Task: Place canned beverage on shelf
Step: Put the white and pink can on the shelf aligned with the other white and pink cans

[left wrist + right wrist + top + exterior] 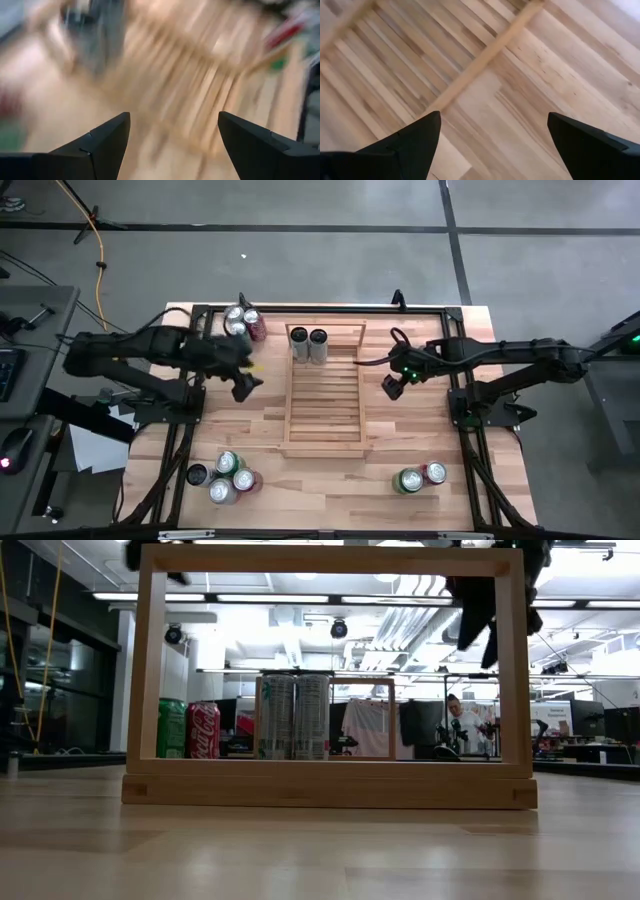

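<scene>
Cans sit in groups around the shelf (323, 395), a light-wood slatted rack at the middle of the tabletop (330, 480). Two silver cans (308, 345) stand side by side at the shelf's far end. More cans (243, 322) cluster just left of that end, another group (230, 477) sits at the near left, and a green and red pair (420, 476) at the near right. The left tool (246, 384) hangs just left of the shelf, fingers spread wide and holding nothing. The right tool (392, 386) hangs just right of the shelf, also wide and empty, above bare tabletop beside the side rail (485, 55).
</scene>
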Available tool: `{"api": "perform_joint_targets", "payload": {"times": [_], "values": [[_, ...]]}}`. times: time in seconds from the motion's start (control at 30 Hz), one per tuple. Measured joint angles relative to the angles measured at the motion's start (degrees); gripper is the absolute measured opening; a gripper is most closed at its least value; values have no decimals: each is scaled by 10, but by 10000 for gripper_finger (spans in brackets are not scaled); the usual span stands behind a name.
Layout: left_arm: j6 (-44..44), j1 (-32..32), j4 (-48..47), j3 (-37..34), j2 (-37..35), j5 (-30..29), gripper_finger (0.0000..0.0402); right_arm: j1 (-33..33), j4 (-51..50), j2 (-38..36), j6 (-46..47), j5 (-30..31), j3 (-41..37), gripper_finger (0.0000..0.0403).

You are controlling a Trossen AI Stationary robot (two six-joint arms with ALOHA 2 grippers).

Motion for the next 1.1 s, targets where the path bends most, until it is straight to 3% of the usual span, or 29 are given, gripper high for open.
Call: {"api": "perform_joint_targets", "payload": {"times": [0.1, 0.2, 0.47, 0.6, 0.7, 0.8, 1.1], "values": [[-121, -42, -139, 71, 62, 42, 294, 1, 2, 0, 11, -1, -14, 353], [-236, -113, -207, 114, 100, 65, 294, 5, 3, 0, 9, -2, -19, 353], [-611, -343, -211, 140, 148, 76, 294, 6, 51, 0, -45, -1, -20, 353], [-752, -433, -210, 140, 175, 108, 294, 6, 82, 0, -66, -1, -20, 353], [-778, -479, -210, 140, 195, 117, 294, 5, 96, 0, -71, -1, -20, 353], [-749, -506, -211, 140, 211, 117, 294, 4, 101, 0, -72, -1, -20, 353], [-757, -534, -214, 120, 233, 120, 294, 4, 102, 0, -65, 19, -20, 353]]}}
